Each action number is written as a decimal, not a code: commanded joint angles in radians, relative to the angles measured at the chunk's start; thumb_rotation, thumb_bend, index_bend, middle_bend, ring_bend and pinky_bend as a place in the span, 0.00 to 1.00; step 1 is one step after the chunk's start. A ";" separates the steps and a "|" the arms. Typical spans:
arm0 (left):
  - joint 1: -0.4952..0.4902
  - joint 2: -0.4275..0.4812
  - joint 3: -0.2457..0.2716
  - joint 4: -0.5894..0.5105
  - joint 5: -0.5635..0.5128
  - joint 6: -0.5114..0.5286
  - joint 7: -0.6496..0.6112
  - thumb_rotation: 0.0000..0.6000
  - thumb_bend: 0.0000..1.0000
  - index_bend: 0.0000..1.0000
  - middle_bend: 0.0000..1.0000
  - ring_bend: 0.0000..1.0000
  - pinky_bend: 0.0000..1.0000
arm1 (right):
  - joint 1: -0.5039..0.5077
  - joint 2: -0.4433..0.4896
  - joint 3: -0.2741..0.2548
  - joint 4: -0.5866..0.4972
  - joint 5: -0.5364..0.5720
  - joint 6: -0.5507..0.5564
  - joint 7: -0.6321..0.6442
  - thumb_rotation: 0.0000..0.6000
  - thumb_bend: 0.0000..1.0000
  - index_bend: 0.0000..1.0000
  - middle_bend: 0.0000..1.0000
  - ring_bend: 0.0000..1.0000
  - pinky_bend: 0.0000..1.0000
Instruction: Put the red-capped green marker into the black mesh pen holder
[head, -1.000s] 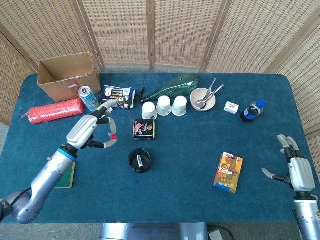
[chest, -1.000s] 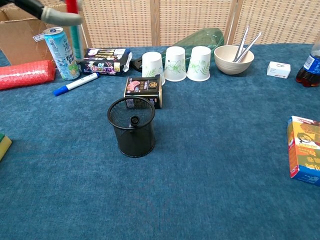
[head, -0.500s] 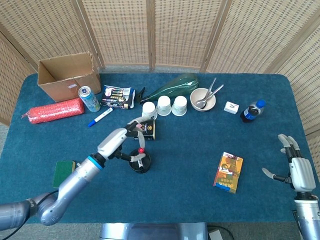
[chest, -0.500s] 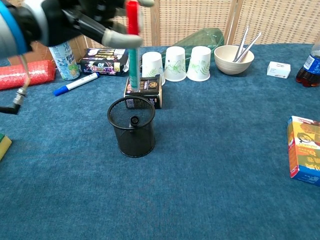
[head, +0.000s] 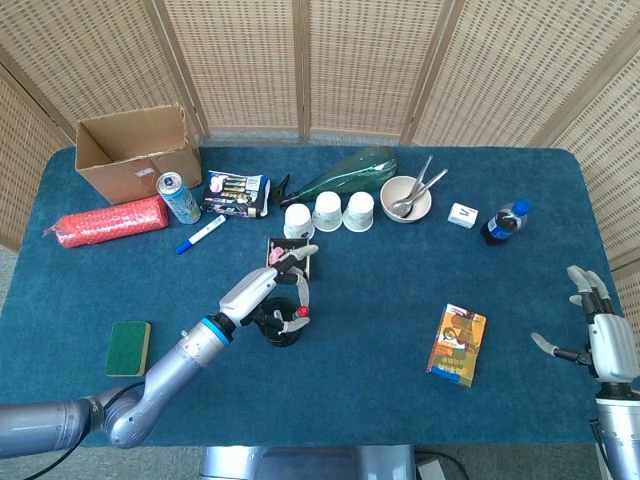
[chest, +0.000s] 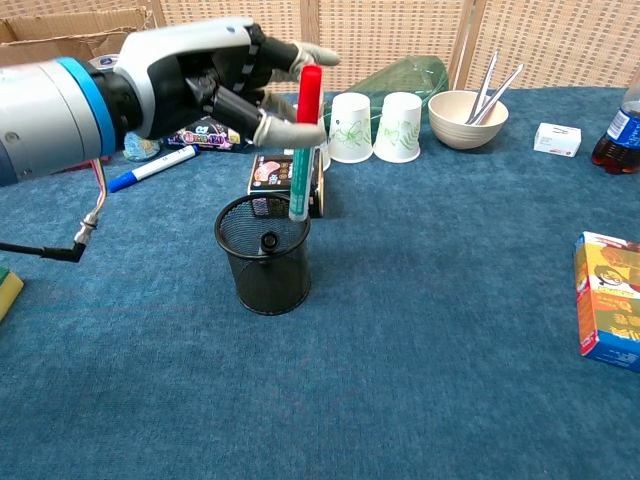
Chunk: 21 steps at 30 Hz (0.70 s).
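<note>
- Left robot hand (chest: 215, 85) over the black mesh pen holder (chest: 264, 255), fingers closed around the red-capped green marker (chest: 302, 140), pinched between thumb and another finger.
- Marker held nearly upright, red cap on top, lower tip just at the rim of the pen holder on its right side; cannot tell whether the tip is already inside the rim.
- In the head view, same robot hand (head: 270, 290) seen from above, red cap (head: 301, 313) showing over the pen holder (head: 279, 327).
- Pen holder upright on the blue surface (chest: 420, 330), a small dark item visible inside through the mesh.
- Right robot hand (head: 606, 340) at the far right edge of the surface, holding nothing, fingers spread apart and pointing up.
- Small black box (chest: 283, 172) just behind the pen holder, partly hidden by the marker.
- White paper cups (chest: 375, 127) upside down in a row behind it; green bottle (head: 350, 172) lying on its side beyond them.
- Bowl (chest: 467, 118) with metal utensils to the right of the cups, small white box (chest: 556, 139) and dark drink bottle (head: 503, 224) further right.
- Blue-capped marker (head: 201, 234) lying left of the cups, near the drink can (head: 176, 196).
- Red bubble-wrap roll (head: 105, 220) and cardboard box (head: 135, 150) at the far left; green sponge (head: 129, 347) near the front left.
- Colourful carton (head: 456, 344) lying on the right half of the surface.
</note>
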 joint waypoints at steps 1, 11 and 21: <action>0.002 -0.010 0.009 0.017 -0.001 -0.001 0.005 1.00 0.39 0.65 0.00 0.00 0.22 | -0.001 0.000 0.002 0.001 0.001 0.000 0.003 1.00 0.00 0.00 0.01 0.00 0.33; 0.010 -0.039 0.052 0.091 0.013 -0.038 -0.014 1.00 0.40 0.42 0.00 0.00 0.13 | -0.004 -0.001 0.007 0.003 0.000 -0.004 0.012 1.00 0.00 0.00 0.01 0.00 0.33; 0.031 -0.035 0.074 0.115 0.069 -0.001 0.011 1.00 0.39 0.27 0.00 0.00 0.09 | -0.007 0.000 0.014 0.001 0.001 -0.003 0.013 1.00 0.00 0.00 0.01 0.00 0.33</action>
